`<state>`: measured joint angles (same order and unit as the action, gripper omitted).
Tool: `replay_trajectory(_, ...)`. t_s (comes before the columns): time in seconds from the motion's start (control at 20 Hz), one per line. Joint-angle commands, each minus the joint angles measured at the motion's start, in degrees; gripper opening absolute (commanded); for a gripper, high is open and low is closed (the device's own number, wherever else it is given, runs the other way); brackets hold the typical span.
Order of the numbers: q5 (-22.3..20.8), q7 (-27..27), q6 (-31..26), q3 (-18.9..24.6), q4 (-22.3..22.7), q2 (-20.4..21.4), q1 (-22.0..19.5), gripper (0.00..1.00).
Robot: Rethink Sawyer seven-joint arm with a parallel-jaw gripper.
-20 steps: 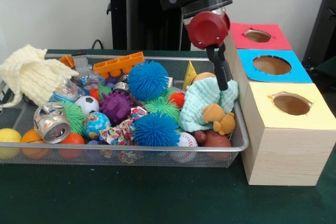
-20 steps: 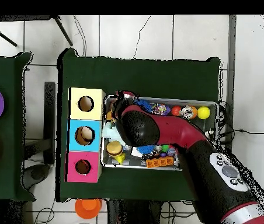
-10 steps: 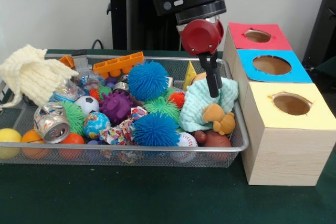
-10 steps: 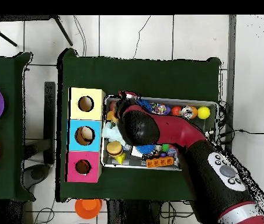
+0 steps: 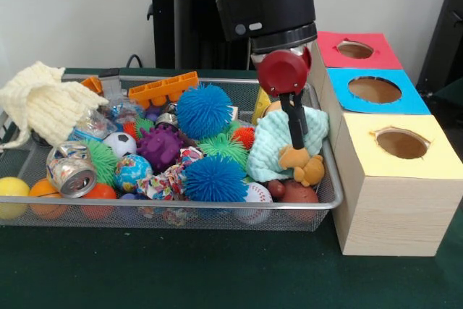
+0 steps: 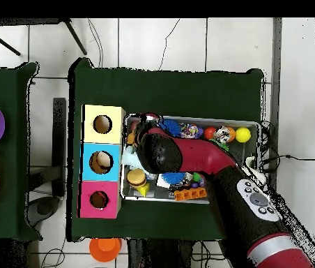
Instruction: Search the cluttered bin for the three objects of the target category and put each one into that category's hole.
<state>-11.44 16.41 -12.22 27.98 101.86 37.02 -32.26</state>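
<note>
Green cloth covers the table (image 5: 181, 273), and a wire mesh bin (image 5: 217, 211) sits on it, packed full of toys. At the bin's near edge lie a yellow ball (image 5: 11, 195), two orange balls (image 5: 45, 192), a crushed can (image 5: 71, 169), a blue spiky ball (image 5: 214, 179), a baseball (image 5: 257, 195) and a brown ball (image 5: 299, 195). Just behind these are a globe ball (image 5: 132, 171), a small soccer ball (image 5: 119, 143), a purple spiky ball (image 5: 160, 146) and a little brown teddy bear (image 5: 304, 163). The bear rests on a mint green cloth (image 5: 276, 139) at the bin's right end, beside the wooden box (image 5: 391, 200). The box has a yellow hole (image 5: 401, 142) nearest, then a blue hole (image 5: 374, 90), then a red hole (image 5: 354, 49).

The gripper (image 5: 296, 135) hangs over the mint cloth, its tip just above the bear. It is open.

Farther back sit another blue spiky ball (image 5: 204, 110), an orange toy block (image 5: 163, 90) and a cream knitted bag (image 5: 43, 103) draped over the bin's left far corner. In the overhead view the red arm (image 6: 202, 164) covers much of the bin.
</note>
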Motion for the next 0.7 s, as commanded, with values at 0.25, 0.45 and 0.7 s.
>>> replay_trajectory(0.25,-3.5,12.1,2.9,-5.0,-3.5,-3.6,0.8,1.0)
replay_trajectory(0.45,-3.9,11.9,2.2,-7.2,-4.5,-4.1,2.0,1.0)
replay_trajectory(0.7,-3.0,11.8,-0.7,-8.9,-4.6,-4.8,3.5,1.0)
